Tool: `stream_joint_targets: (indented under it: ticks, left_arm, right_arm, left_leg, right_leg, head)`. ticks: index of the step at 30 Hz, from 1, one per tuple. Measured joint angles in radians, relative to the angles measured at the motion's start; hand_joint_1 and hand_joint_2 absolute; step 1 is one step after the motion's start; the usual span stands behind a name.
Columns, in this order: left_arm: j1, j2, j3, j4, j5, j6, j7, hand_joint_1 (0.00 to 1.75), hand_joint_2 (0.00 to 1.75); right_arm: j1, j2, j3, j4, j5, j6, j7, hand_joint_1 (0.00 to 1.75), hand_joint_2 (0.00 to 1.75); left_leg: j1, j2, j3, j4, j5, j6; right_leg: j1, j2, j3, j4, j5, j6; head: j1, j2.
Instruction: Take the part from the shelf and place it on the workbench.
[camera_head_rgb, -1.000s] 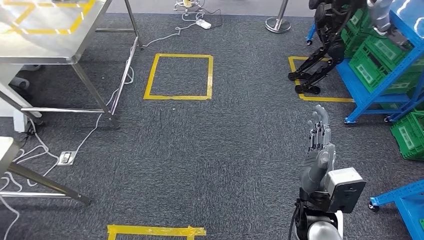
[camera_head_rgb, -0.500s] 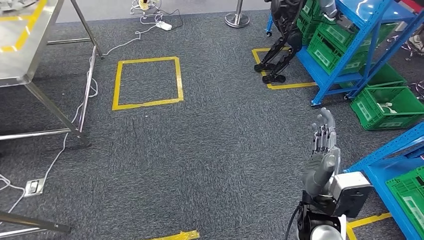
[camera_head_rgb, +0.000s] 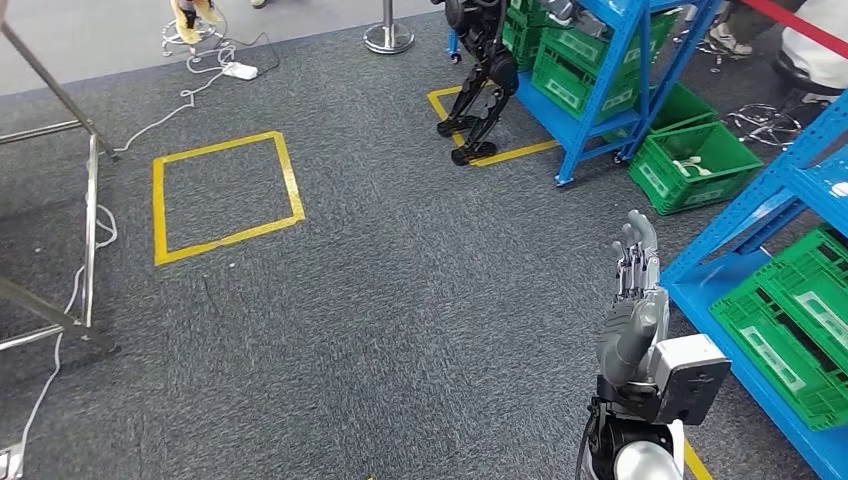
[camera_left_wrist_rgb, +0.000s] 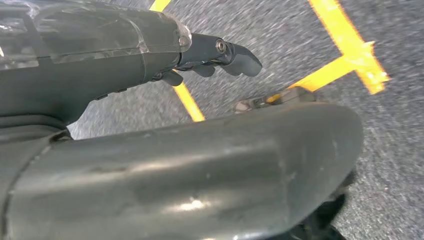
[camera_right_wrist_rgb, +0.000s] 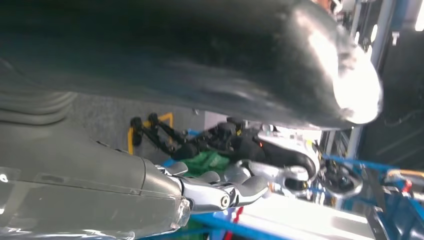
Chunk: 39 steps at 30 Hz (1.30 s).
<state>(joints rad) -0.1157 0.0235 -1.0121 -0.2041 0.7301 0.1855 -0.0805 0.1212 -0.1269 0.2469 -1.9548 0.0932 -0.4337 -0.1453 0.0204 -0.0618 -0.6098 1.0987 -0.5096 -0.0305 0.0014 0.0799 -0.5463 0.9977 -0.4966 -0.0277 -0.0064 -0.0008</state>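
Table frame (camera_head_rgb: 60, 180): I see metal legs at the far left edge, with a white cable (camera_head_rgb: 70, 300) trailing down beside them on the grey carpet.
Floor marking: 1 yellow taped square (camera_head_rgb: 225, 195) lies to the right of the frame.
Left hand (camera_left_wrist_rgb: 200, 52): in the left wrist view the dark fingers reach out loosely over carpet and yellow tape, with nothing in them.
Second robot (camera_head_rgb: 480, 70): black legs stand on a yellow outline at the foot of the far shelf.
Far shelf (camera_head_rgb: 610, 90): blue frame, upper right of centre, loaded with green crates; 1 more green crate (camera_head_rgb: 700, 165) sits on the floor just to its right, with small pale items inside.
Right hand (camera_head_rgb: 635, 290): raised upright in the lower right of the head view, fingers straight and lying side by side, holding nothing.
Near shelf (camera_head_rgb: 760, 215): blue frame just to the right of the right hand, apart from it, with green crates (camera_head_rgb: 790, 320) on its low level.
Part: I cannot tell which crate holds it. Both shelves and their crates lie ahead and to the right of the right hand, and the hand touches none of them.
Person (camera_head_rgb: 815, 40): partly seen at the top right corner, behind the shelves.
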Motion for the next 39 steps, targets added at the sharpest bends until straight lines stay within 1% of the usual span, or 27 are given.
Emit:
stream_joint_targets:
  ticks: [2,3,4,5,7,9,11,12,14,15,17,19,20,22,23,24,26,27,29,30,31,32,33,35,36,37,39]
  left_arm:
    - [0.0,0.0,0.0,0.0,-0.001,0.0,0.0,0.0,0.0]
    - [0.001,0.0,0.0,0.0,-0.001,0.0,0.0,0.0,0.0]
    - [0.002,0.0,0.0,0.0,-0.002,0.0,0.0,0.0,0.0]
    - [0.003,0.0,0.0,0.0,-0.003,0.0,0.0,0.0,0.0]
    - [0.002,-0.001,0.0,0.0,-0.004,0.001,0.0,0.0,0.0]
    - [0.003,-0.003,0.0,0.0,-0.005,0.001,0.0,0.0,0.0]
    - [0.004,-0.003,0.0,0.0,-0.006,0.001,0.001,0.0,0.0]
    - [0.004,-0.003,0.0,0.0,-0.006,0.001,0.002,0.0,0.0]
    - [0.0,-0.004,0.0,0.0,-0.006,0.001,0.003,0.0,0.0]
    - [-0.002,-0.005,0.0,0.0,-0.006,0.001,0.003,0.0,0.0]
    - [-0.006,-0.008,0.0,0.0,-0.006,0.0,0.003,0.0,0.0]
    - [-0.007,-0.01,0.0,0.0,-0.007,0.0,0.004,0.0,0.0]
    - [-0.007,-0.011,0.0,0.0,-0.007,0.0,0.004,0.0,0.0]
    - [-0.009,-0.012,0.0,0.0,-0.007,0.0,0.004,0.0,0.0]
    - [-0.009,-0.012,0.0,0.0,-0.007,0.0,0.005,0.0,0.0]
    - [-0.008,-0.012,0.0,0.0,-0.007,0.0,0.005,0.0,0.0]
    - [-0.002,-0.012,0.0,0.0,-0.007,0.0,0.006,0.0,0.0]
    - [0.0,-0.012,0.0,0.0,-0.007,0.0,0.007,0.0,0.0]
    - [0.001,-0.012,0.0,0.0,-0.007,0.0,0.007,0.0,0.0]
    - [0.001,-0.011,0.0,0.0,-0.007,0.0,0.007,0.0,0.0]
    - [0.001,-0.011,0.0,0.0,-0.007,0.0,0.007,0.0,0.0]
    - [0.001,-0.011,0.0,0.0,-0.007,0.0,0.007,0.0,0.0]
    - [0.001,-0.011,0.0,0.0,-0.007,0.0,0.007,0.0,0.0]
    - [0.001,-0.01,0.0,0.0,-0.006,-0.001,0.007,0.0,0.0]
    - [0.001,-0.009,0.0,0.0,-0.006,-0.001,0.007,0.0,0.0]
    - [0.0,-0.009,0.0,0.0,-0.006,0.0,0.007,0.0,0.0]
    - [0.001,-0.01,0.0,0.0,-0.006,-0.001,0.006,0.0,0.0]
  right_arm:
    - [-0.001,0.0,-0.001,0.0,0.0,0.0,0.0,0.0,0.0]
    - [-0.001,0.0,-0.001,0.0,0.0,0.0,0.0,0.0,0.0]
    - [0.0,0.001,-0.002,0.0,0.0,0.0,0.0,0.0,0.0]
    - [0.001,0.001,-0.002,0.0,0.0,0.0,0.0,0.0,0.0]
    - [0.001,0.0,-0.004,0.0,0.0,-0.001,0.0,0.0,0.0]
    - [0.0,0.0,-0.004,0.0,-0.001,-0.001,0.001,0.0,0.0]
    - [0.004,0.0,-0.003,0.001,-0.001,-0.001,0.002,0.0,0.0]
    - [0.005,0.0,-0.003,0.001,-0.002,-0.001,0.002,0.0,0.0]
    - [0.007,0.0,-0.004,0.001,-0.002,-0.001,0.002,0.0,0.0]
    - [0.008,-0.001,-0.004,0.0,-0.002,-0.001,0.002,0.0,0.0]
    - [0.007,-0.001,-0.004,-0.001,-0.003,-0.001,0.003,0.0,0.0]
    - [0.007,-0.001,-0.004,-0.002,-0.003,-0.002,0.003,0.0,0.0]
    - [0.009,-0.001,-0.005,-0.002,-0.003,-0.002,0.003,0.0,0.0]
    - [0.009,-0.001,-0.008,-0.004,-0.003,-0.002,0.003,0.0,0.0]
    - [0.009,-0.001,-0.009,-0.005,-0.004,-0.002,0.003,0.0,0.0]
    - [0.007,-0.001,-0.01,-0.005,-0.004,-0.002,0.003,0.0,0.0]
    - [0.008,0.0,-0.01,-0.005,-0.004,-0.002,0.003,0.0,0.0]
    - [0.008,0.0,-0.01,-0.005,-0.005,-0.002,0.004,0.0,0.0]
    - [0.009,0.0,-0.01,-0.005,-0.006,-0.002,0.004,0.0,0.0]
    - [0.009,0.0,-0.01,-0.004,-0.006,-0.001,0.005,0.0,0.0]
    - [0.008,0.0,-0.011,-0.004,-0.007,-0.001,0.005,0.0,0.0]
    - [0.008,0.0,-0.011,-0.004,-0.007,-0.001,0.006,0.0,0.0]
    - [0.007,0.0,-0.011,-0.004,-0.007,-0.001,0.008,0.0,0.0]
    - [0.007,0.0,-0.011,-0.005,-0.007,-0.001,0.009,0.0,0.0]
    - [0.007,0.0,-0.012,-0.005,-0.007,-0.001,0.01,0.0,0.0]
    - [0.006,0.0,-0.013,-0.005,-0.007,-0.001,0.01,0.0,0.0]
    - [0.003,0.0,-0.015,-0.005,-0.007,0.0,0.01,0.0,0.0]
  left_leg:
    - [0.002,-0.038,0.029,-0.067,0.015,0.004]
    - [0.001,-0.037,0.034,-0.074,0.008,0.008]
    - [0.0,-0.023,0.038,-0.079,0.005,0.012]
    - [0.0,-0.008,0.041,-0.082,0.005,0.016]
    - [0.001,0.026,0.049,-0.089,0.004,0.026]
    - [-0.003,0.062,0.056,-0.091,-0.002,0.034]
    - [-0.006,0.097,0.061,-0.091,-0.01,0.036]
    - [-0.006,0.112,0.065,-0.091,-0.014,0.035]
    - [-0.007,0.135,0.077,-0.091,-0.023,0.032]
    - [-0.008,0.144,0.083,-0.091,-0.027,0.029]
    - [-0.01,0.158,0.089,-0.092,-0.034,0.021]
    - [-0.012,0.173,0.093,-0.094,-0.038,0.011]
    - [-0.01,0.162,0.097,-0.094,-0.042,0.005]
    - [-0.006,0.101,0.082,-0.053,-0.07,-0.004]
    - [-0.004,0.065,0.056,-0.001,-0.097,-0.007]
    - [-0.004,0.048,0.019,0.066,-0.125,-0.009]
    - [-0.004,0.05,-0.053,0.179,-0.152,-0.011]
    - [-0.004,0.053,-0.069,0.189,-0.136,-0.011]
    - [-0.002,0.039,-0.046,0.101,-0.053,-0.008]
    - [0.001,0.008,-0.023,0.039,-0.017,-0.005]
    - [0.004,-0.023,0.001,-0.017,0.005,-0.002]
    - [0.005,-0.048,0.016,-0.05,0.01,0.002]
    - [0.005,-0.059,0.023,-0.062,0.003,0.006]
    - [0.003,-0.032,0.033,-0.075,0.0,0.015]
    - [0.004,-0.015,0.038,-0.082,0.0,0.019]
    - [0.005,0.003,0.044,-0.089,0.001,0.024]
    - [0.001,0.041,0.054,-0.094,-0.004,0.033]
  right_leg:
    - [-0.004,0.024,-0.005,0.008,-0.007,0.012]
    - [-0.007,0.037,-0.008,0.009,-0.007,0.019]
    - [-0.01,0.051,-0.012,0.008,-0.006,0.025]
    - [-0.011,0.049,-0.014,0.011,-0.008,0.03]
    - [-0.008,0.004,-0.039,0.058,-0.037,0.039]
    - [-0.008,-0.054,-0.099,0.175,-0.091,0.046]
    - [-0.01,-0.071,-0.152,0.269,-0.115,0.05]
    - [-0.01,-0.075,-0.156,0.27,-0.1,0.05]
    - [-0.009,-0.091,-0.107,0.167,-0.03,0.044]
    - [-0.004,-0.11,-0.075,0.103,-0.004,0.038]
    - [0.007,-0.143,-0.034,0.023,0.011,0.026]
    - [0.012,-0.14,-0.03,0.011,0.003,0.017]
    - [0.01,-0.131,-0.028,0.008,0.004,0.012]
    - [0.004,-0.113,-0.021,-0.001,0.007,0.003]
    - [0.001,-0.104,-0.018,-0.003,0.008,-0.001]
    - [0.001,-0.094,-0.018,-0.003,0.007,-0.004]
    - [0.003,-0.067,-0.016,-0.002,0.004,-0.008]
    - [0.003,-0.051,-0.014,-0.001,0.002,-0.008]
    - [0.001,-0.021,-0.005,0.003,-0.006,-0.005]
    - [0.0,-0.008,-0.002,0.006,-0.011,-0.002]
    - [-0.002,0.005,-0.002,0.01,-0.015,0.004]
    - [-0.005,0.018,-0.005,0.013,-0.018,0.01]
    - [-0.009,0.032,-0.009,0.013,-0.019,0.017]
    - [-0.014,0.061,-0.014,0.008,-0.016,0.032]
    - [-0.013,0.054,-0.017,0.013,-0.021,0.038]
    - [-0.012,0.031,-0.027,0.033,-0.033,0.043]
    - [-0.011,-0.04,-0.078,0.136,-0.083,0.051]
  head:
    - [0.001,0.0]
    - [0.002,0.0]
    - [0.003,0.0]
    - [0.004,0.0]
    - [0.013,0.0]
    - [0.027,0.0]
    - [0.034,0.0]
    - [0.037,0.0]
    - [0.042,0.0]
    - [0.044,0.0]
    - [0.047,0.0]
    - [0.049,0.0]
    - [0.049,0.0]
    - [0.045,0.0]
    - [0.04,0.0]
    - [0.034,0.0]
    - [0.026,0.0]
    - [0.023,0.0]
    - [0.018,0.0]
    - [0.014,0.0]
    - [0.01,0.0]
    - [0.007,0.0]
    - [0.005,0.0]
    - [0.003,0.0]
    - [0.004,0.0]
    - [0.009,0.0]
    - [0.021,0.0]
